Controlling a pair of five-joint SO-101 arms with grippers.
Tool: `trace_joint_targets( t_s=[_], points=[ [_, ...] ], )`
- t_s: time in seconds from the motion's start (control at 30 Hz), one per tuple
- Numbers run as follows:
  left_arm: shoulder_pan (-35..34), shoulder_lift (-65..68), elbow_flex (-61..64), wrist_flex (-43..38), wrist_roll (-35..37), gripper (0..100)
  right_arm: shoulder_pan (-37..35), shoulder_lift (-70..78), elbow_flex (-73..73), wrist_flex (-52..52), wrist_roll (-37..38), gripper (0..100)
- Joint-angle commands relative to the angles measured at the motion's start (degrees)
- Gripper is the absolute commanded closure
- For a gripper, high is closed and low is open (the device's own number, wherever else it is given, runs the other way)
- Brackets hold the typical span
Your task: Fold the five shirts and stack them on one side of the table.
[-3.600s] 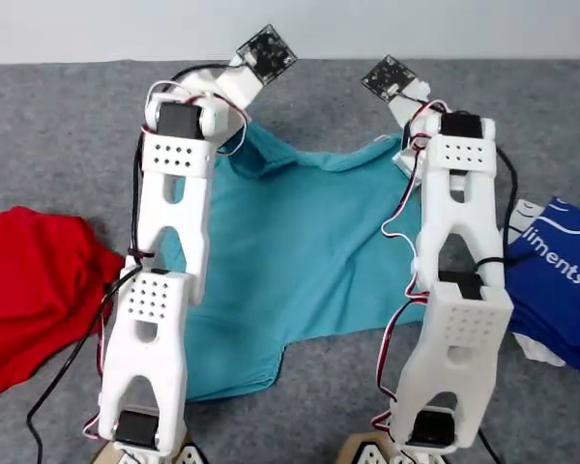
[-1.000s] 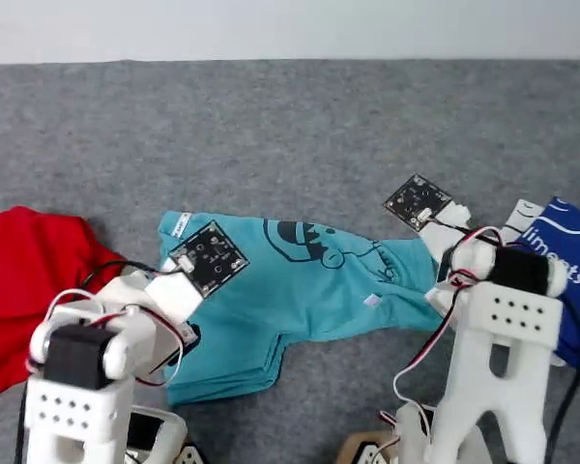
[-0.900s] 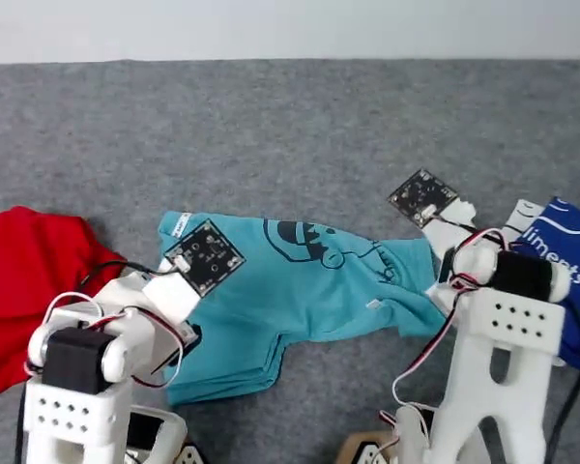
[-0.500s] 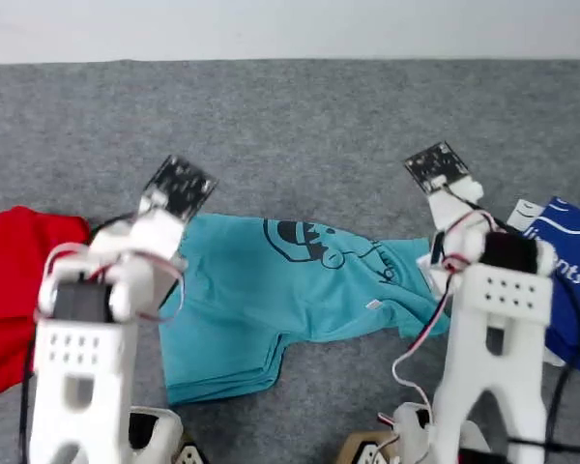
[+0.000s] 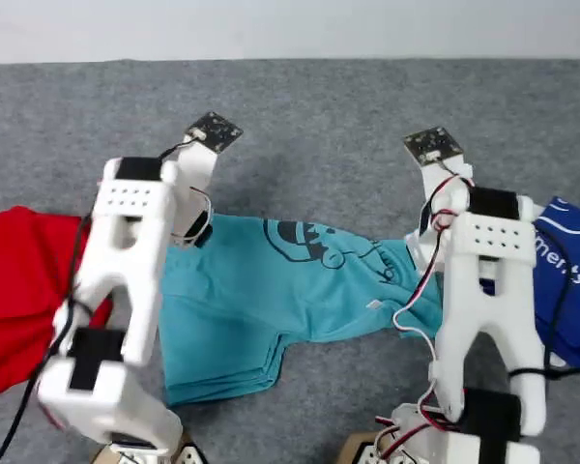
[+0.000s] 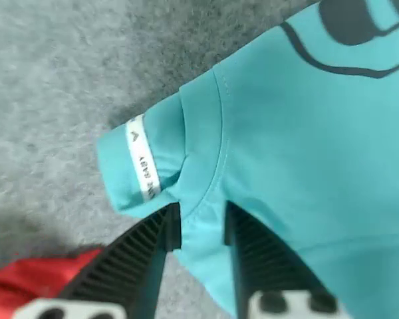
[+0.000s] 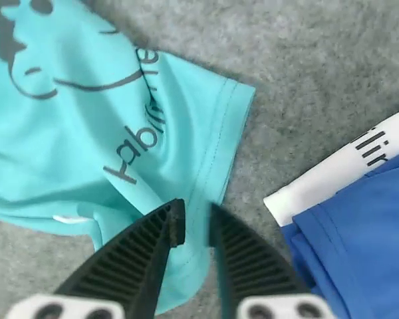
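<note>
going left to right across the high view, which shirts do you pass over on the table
red shirt → teal shirt → blue shirt

The left arm (image 5: 126, 251) and the right arm (image 5: 488, 280) are both built of white printed links. These have forked, cut-out segments and plates drilled with grids of small round holes (image 5: 133, 196). Black servo blocks (image 5: 490, 203) sit at the joints. Thin red, white and black wires (image 5: 443, 205) loop alongside. A small black square circuit board (image 5: 213, 132) tops each wrist. The jaws are black and ribbed, on white bases with dark screw holes (image 6: 274, 304).
</note>
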Motion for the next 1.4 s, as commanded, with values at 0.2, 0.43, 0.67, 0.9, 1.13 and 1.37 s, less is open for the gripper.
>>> trace_joint_targets(
  t_s=[0.2,0.43,0.67,0.9,1.13,1.37],
  points=[
    [0.0,19.2,-15.4,3.3,0.3,86,-0.1,3.2,-4.2,0.4,-5.5,78.6],
    [-1.4,32.9,-27.5,8.3,0.6,88,-0.3,3.4,-4.3,-0.2,-5.3,78.6],
    [-7.6,42.9,-42.1,16.4,0.3,98,-0.7,3.5,-4.0,-4.2,-5.3,78.6],
    [-7.3,49.5,-52.7,21.1,0.6,99,-4.9,10.2,-4.4,-6.7,-5.5,78.6],
    [-6.9,49.7,-53.0,21.1,0.7,99,-7.0,17.7,-4.4,-10.5,-5.5,83.2],
    [-6.8,49.7,-53.0,21.1,0.7,99,-6.5,18.9,-6.8,-11.0,-5.5,85.5]
  ],
)
